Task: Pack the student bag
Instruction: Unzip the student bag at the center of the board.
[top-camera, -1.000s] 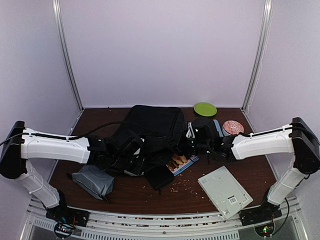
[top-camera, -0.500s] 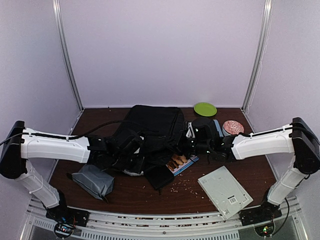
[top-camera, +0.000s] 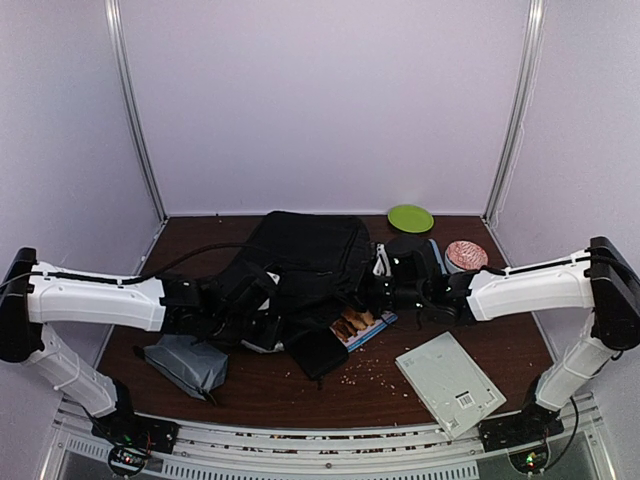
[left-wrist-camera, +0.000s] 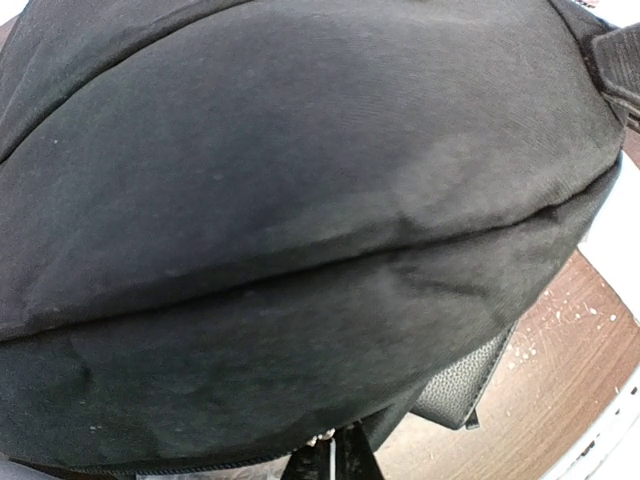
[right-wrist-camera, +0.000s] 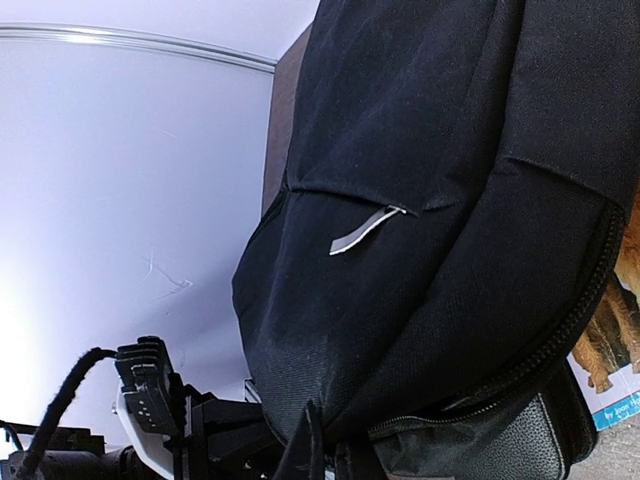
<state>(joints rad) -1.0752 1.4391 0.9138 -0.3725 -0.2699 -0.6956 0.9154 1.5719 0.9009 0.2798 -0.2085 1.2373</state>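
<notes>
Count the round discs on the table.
2: the green disc at the back, the pinkish disc to its right and nearer. The student bag may hide others.

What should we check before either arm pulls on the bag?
1. Left gripper at the student bag: ok, close against its fabric.
2. Left grip shut on fabric: cannot tell, the fingertips are at the bag's edge, but any fabric between them is hidden.
3. Right gripper grip: cannot tell, same reason.
4. Bag open for packing: cannot tell; the zip in the right wrist view looks parted.
5. Picture book free of the bag: not ok, it lies against the bag's edge and may drag.
</notes>
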